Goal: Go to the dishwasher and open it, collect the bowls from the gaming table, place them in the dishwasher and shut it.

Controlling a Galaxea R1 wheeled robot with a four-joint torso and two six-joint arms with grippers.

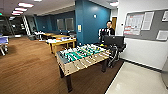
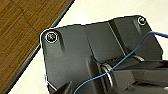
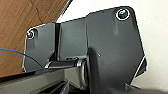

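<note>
The gaming table [image 1: 62,43] is the foosball table close ahead. Another table, with a white top and yellow wooden sides, stands further back on the wood floor, left of the blue pillar. Small items lie on its top, too blurred to tell whether they are bowls. The dishwasher is out of view. Both wrist views look down on the robot's own dark plate [image 2: 82,50] [image 3: 100,45], which hangs over the seam between brown wood floor and pale floor.
A green-field foosball table [image 1: 82,57] stands close ahead, angled across the way. Behind it a person [image 1: 109,28] stands by a black rig [image 1: 114,41]. A white wall with a notice board [image 1: 146,23] closes the right. Wood floor [image 1: 30,65] stretches left; pale floor [image 1: 135,80] lies at the right.
</note>
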